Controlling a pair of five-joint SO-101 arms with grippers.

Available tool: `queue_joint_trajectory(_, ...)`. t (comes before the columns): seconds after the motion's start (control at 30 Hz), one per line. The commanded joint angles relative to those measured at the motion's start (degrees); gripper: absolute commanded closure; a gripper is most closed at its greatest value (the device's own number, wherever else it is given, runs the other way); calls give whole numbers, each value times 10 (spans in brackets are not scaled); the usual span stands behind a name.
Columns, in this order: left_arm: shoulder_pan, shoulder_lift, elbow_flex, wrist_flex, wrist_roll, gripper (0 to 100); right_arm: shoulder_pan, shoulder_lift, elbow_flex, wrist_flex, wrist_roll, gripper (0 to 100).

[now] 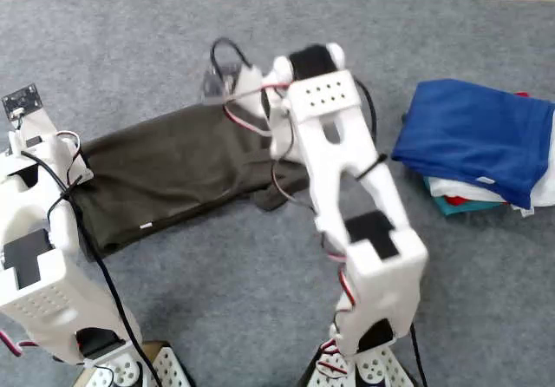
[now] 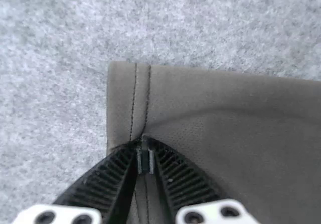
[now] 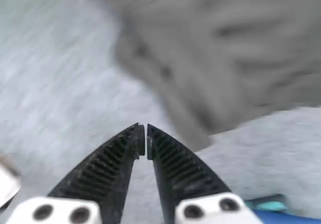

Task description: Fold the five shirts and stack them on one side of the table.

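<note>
Last shirt (image 1: 173,174) mid-fold; the stack (image 1: 477,140) sits at the table's (image 1: 260,318) edge on the right arm's side.
High view: one dark shirt lies half-folded left of centre. The stack shows four layers: blue, white, teal, red. There are two arms. Left wrist view: the left gripper (image 2: 145,158) is clamped on the shirt's stitched corner. Right wrist view: the right gripper (image 3: 145,138) is closed on nothing, above bare table beside the shirt's edge. Next, I judge, it must open and take the other end.
</note>
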Motion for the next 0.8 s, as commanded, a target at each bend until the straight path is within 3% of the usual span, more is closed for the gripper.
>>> queue_joint_trajectory(0.0,-10,-14,-7,-12,0,969,4,-60,130,-55,21,984)
queue_joint_trajectory(0.17,-10,-14,-7,-12,0,969,20,-21,203,-178,23,984)
queue_joint_trajectory(0.33,-10,-14,-7,-12,0,969,25,53,162,-258,23,984)
queue_joint_trajectory(0.57,-10,-14,-7,-12,0,969,25,167,-27,-271,20,984)
queue_joint_trajectory(0.77,-11,-14,-7,-12,0,969,18,253,-240,-192,20,984)
